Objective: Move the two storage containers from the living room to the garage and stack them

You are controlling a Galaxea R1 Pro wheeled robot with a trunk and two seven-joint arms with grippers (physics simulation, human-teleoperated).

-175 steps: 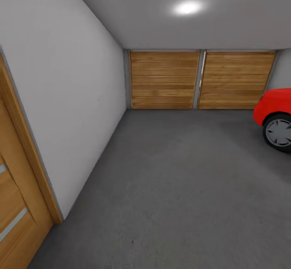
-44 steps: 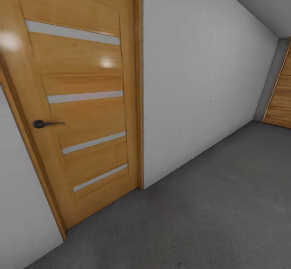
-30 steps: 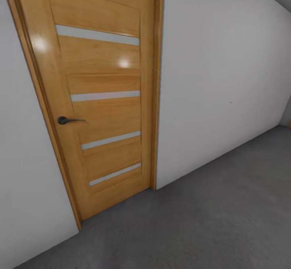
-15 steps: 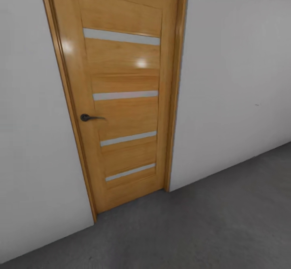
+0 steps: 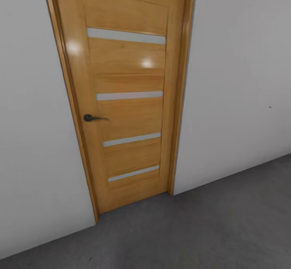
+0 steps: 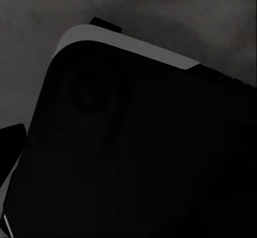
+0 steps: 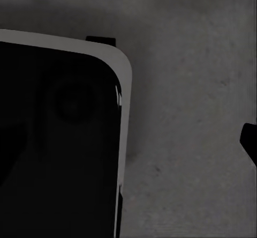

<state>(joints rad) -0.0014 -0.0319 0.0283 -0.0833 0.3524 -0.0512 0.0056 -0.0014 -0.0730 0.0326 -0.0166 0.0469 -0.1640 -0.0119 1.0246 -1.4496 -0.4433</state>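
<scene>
The two storage containers are out of view. I am in the garage, on its dark grey concrete floor (image 5: pixel 210 228), facing a white-grey wall (image 5: pixel 238 79). Both wrist views look down at the same floor (image 7: pixel 187 114) past my dark rounded base (image 6: pixel 139 152). A dark tip (image 7: pixel 249 139) at the edge of the right wrist view looks like one finger, and a similar dark piece (image 6: pixel 10 141) sits at the edge of the left wrist view. Nothing is seen between any fingers.
A shut wooden door (image 5: pixel 129 99) with pale horizontal strips and a dark lever handle (image 5: pixel 91 118) stands straight ahead in the wall. Open concrete floor runs from the door's foot toward me and off to the right.
The camera has swung left: the wooden garage doors and the red car left the picture, and the door slid from the left edge to the middle.
</scene>
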